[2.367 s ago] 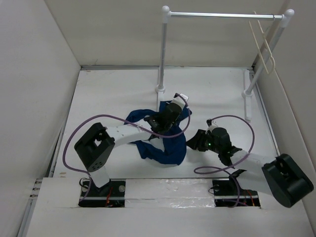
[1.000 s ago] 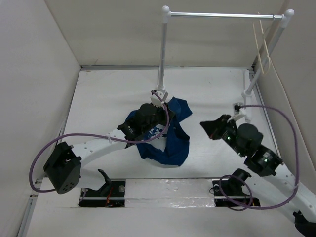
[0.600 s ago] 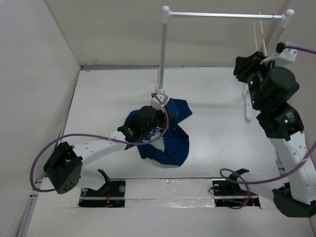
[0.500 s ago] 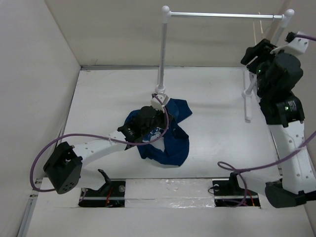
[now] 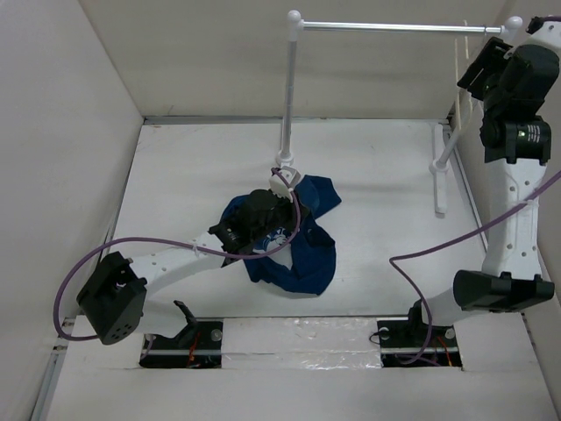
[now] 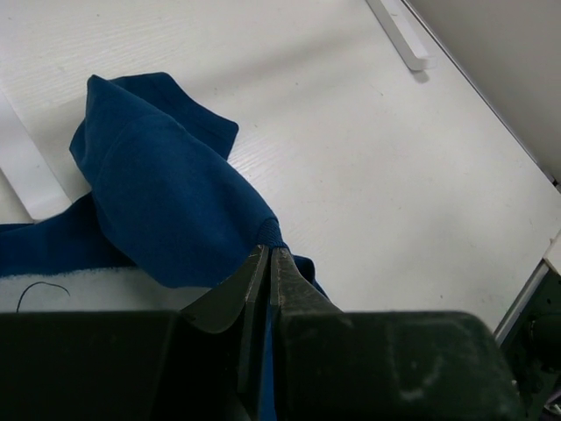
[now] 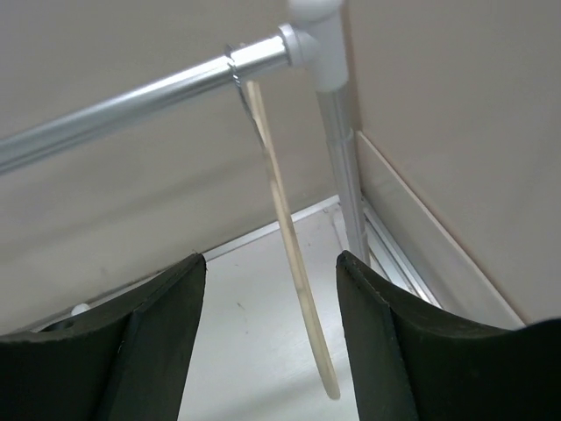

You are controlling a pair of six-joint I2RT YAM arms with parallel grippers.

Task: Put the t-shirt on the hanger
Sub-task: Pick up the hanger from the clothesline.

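1. T-shirt (image 5: 307, 263) from the top camera: the dark blue cloth lies bunched near the middle of the white table (image 5: 193, 167), just in front of the foot of the rack's left post. The left gripper (image 5: 266, 219) sits on top of the bundle, and its fingers are hidden from this angle. The right gripper (image 5: 484, 68) is raised at the far right corner, close to the right end of the rack (image 5: 394, 27). It is beside the pale hanger (image 5: 461, 61), which hangs from the silver bar.

2. Left wrist camera: the left gripper (image 6: 268, 254) has its two dark fingers pressed together on a ribbed edge of the t-shirt (image 6: 166, 210). A fold of the cloth is pulled up from the table (image 6: 368, 158) towards the fingertips.

3. Right wrist camera: the right gripper (image 7: 272, 258) has its fingers spread wide and nothing held between them. The hanger (image 7: 301, 281) shows edge-on in the gap, a thin cream strip sloping down from its wire hook on the bar of the rack (image 7: 131, 110). It hangs next to the white corner joint and post. The hanger touches neither finger here, and I cannot tell how far beyond the fingertips it hangs.
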